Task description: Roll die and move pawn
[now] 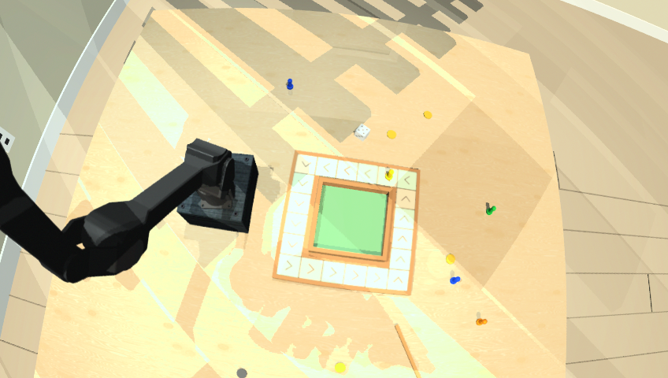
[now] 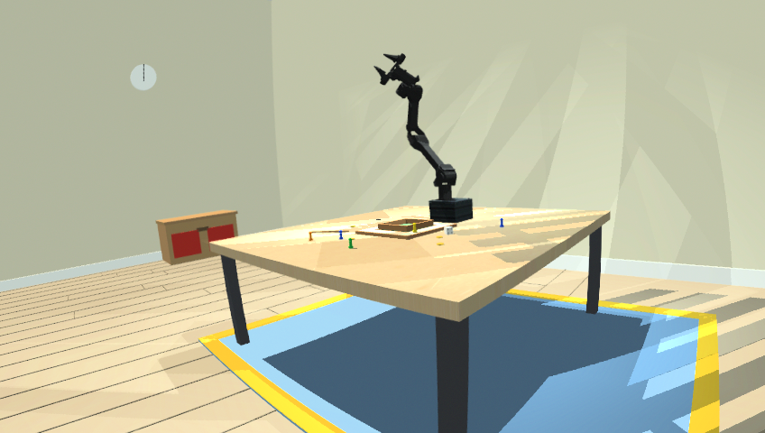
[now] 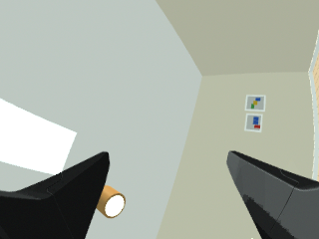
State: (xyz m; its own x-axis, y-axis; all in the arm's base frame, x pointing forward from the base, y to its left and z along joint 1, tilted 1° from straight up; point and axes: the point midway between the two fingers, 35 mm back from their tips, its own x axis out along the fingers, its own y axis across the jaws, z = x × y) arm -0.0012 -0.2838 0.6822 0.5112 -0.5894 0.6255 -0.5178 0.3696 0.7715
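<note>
A white die (image 1: 361, 131) (image 2: 448, 229) lies on the table just beyond the board's far edge. The board (image 1: 333, 272) (image 2: 398, 234) has a ring of arrow squares around a green dice tray (image 1: 351, 217) (image 2: 405, 225), which holds nothing. A yellow pawn (image 1: 388, 174) (image 2: 414, 226) stands on a square in the board's top row, near the right corner. My gripper (image 2: 388, 62) (image 3: 169, 158) is open and empty. It is raised high above the arm's base and points up at the wall and ceiling, far from the die and the board.
The arm's dark base (image 1: 220, 194) (image 2: 450, 208) stands left of the board. Loose pawns stand around: blue (image 1: 289, 84), green (image 1: 490, 210), blue (image 1: 454, 279), orange (image 1: 480, 321). Yellow discs (image 1: 391, 134) (image 1: 427, 114) (image 1: 450, 258) lie nearby. A thin wooden stick (image 1: 405, 349) lies at the front.
</note>
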